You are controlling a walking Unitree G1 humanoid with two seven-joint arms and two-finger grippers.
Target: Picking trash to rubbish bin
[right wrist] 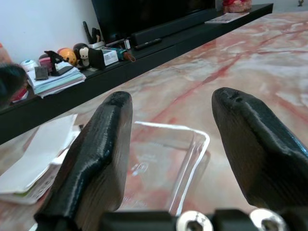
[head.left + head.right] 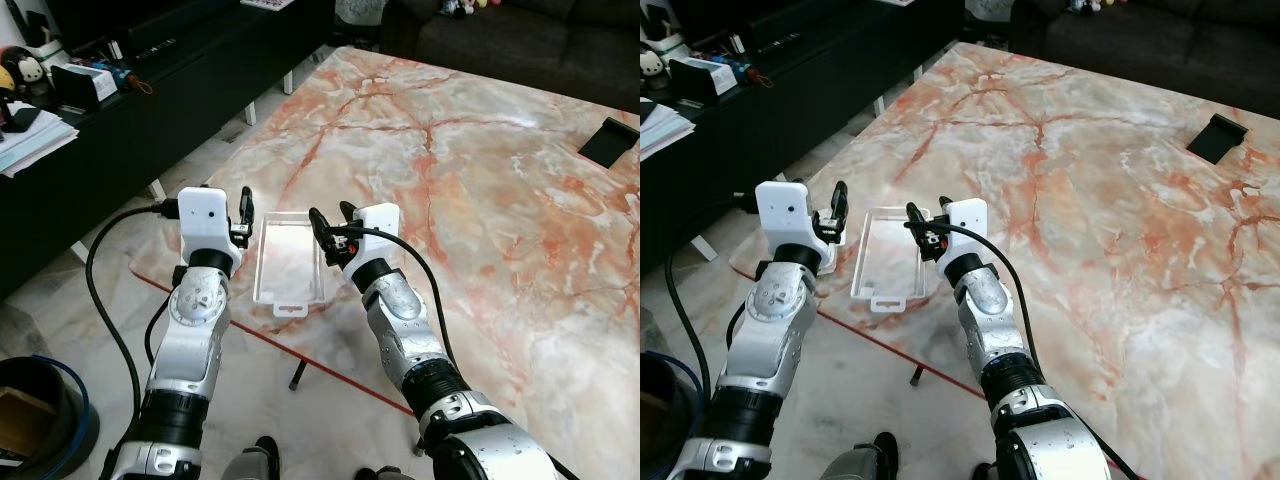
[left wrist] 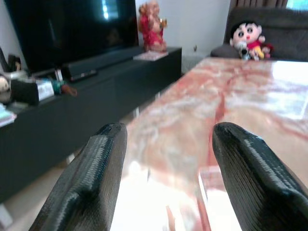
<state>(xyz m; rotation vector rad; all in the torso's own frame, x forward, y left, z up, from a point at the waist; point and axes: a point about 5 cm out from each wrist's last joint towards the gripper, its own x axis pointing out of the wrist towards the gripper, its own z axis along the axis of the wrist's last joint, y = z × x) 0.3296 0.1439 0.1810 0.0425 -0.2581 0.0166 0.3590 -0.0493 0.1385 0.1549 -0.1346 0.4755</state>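
A clear plastic tray (image 2: 290, 262) lies flat on the marble table (image 2: 480, 200), at its near left corner. It is see-through and holds nothing. My left gripper (image 2: 243, 213) hovers open just left of the tray, over the table's edge; the left wrist view has its two black fingers (image 3: 96, 163) wide apart with nothing between them. My right gripper (image 2: 329, 226) is open at the tray's right side. The right wrist view looks between its fingers (image 1: 101, 144) onto the tray (image 1: 163, 159), a little ahead and below. Neither gripper touches the tray.
A dark bin with a blue rim (image 2: 45, 405) stands on the floor at the lower left. A long black TV console (image 2: 150, 90) with papers (image 2: 30, 135) runs along the left. A black object (image 2: 610, 140) lies at the table's far right. A dark sofa (image 2: 520, 40) is behind.
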